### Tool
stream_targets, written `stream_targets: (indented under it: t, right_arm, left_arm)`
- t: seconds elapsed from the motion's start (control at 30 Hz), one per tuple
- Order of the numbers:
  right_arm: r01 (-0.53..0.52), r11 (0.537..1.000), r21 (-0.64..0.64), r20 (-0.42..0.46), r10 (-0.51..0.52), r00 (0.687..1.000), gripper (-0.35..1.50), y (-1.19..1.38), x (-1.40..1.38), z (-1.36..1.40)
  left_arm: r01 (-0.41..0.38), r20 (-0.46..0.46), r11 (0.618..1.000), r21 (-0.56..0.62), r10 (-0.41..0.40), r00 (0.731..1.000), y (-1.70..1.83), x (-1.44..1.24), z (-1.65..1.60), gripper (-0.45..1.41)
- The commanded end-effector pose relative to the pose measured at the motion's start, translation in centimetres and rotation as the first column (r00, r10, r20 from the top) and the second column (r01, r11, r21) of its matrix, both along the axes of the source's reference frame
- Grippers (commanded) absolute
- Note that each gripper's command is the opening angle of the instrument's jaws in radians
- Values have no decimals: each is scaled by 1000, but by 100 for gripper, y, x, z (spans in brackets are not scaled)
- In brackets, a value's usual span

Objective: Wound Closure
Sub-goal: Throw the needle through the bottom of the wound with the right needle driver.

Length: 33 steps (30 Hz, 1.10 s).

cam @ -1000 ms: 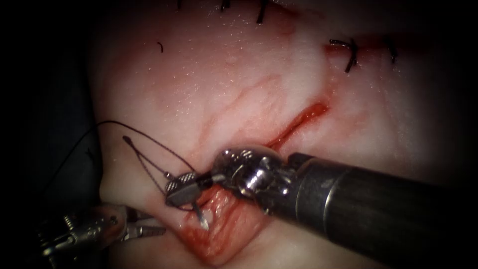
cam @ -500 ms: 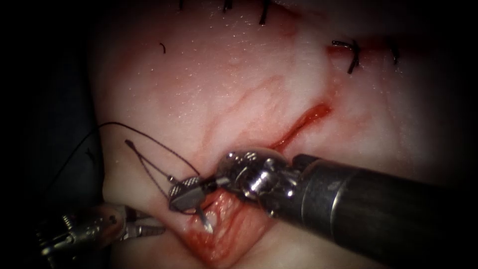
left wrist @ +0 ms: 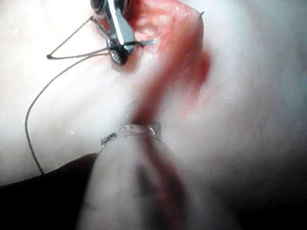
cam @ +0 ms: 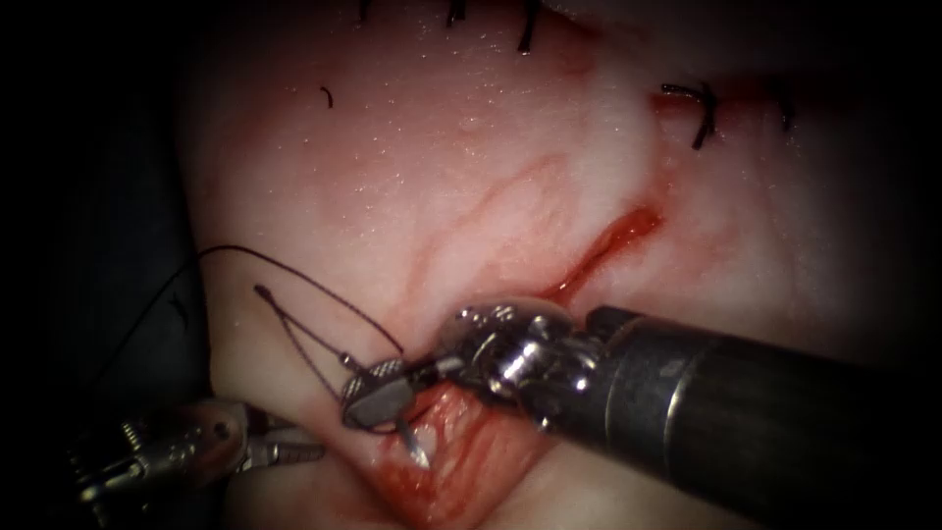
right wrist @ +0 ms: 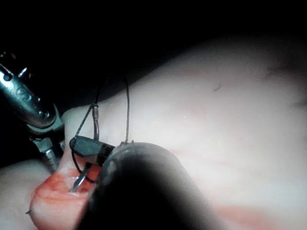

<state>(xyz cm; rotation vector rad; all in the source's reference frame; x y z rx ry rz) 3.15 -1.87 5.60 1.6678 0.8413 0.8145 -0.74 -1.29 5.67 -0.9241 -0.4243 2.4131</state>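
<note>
Right tool (cam: 378, 393): thick dark cylindrical shaft (cam: 775, 432) with a paler band near a polished silver wrist (cam: 515, 353); short dark jaws, cross-hatched inner face. Left tool (cam: 285, 451): bright steel clevis (cam: 167, 453), round pivot screw, slim jaws.

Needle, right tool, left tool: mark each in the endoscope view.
needle (cam: 416, 447): endoscope view, tip end in the open cut.
right tool (cam: 378, 393): endoscope view, jaws shut on needle.
left tool (cam: 294, 453): endoscope view, jaw tips.
</note>
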Motion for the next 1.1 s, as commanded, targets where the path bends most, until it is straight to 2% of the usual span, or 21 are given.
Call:
stream_targets:
  t: [0.03, 0.6, 1.1]
  right_arm:
    - [4, 1000, -3, -2, -4, 1000, -35, 2, 5, 2]
    - [17, 999, 46, 16, -18, 1000, -35, -4, -4, -5]
    - [44, 982, 186, 51, -54, 997, -35, -12, -12, -11]
  left_arm:
    - [-1, 1, 1000, -2, 1, 1000, 3, -6, 5, 8]
    - [0, 1, 1000, -1, 0, 1000, 3, -6, 5, 8]
    - [3, -1, 1000, -4, -3, 1000, 3, -5, 4, 9]
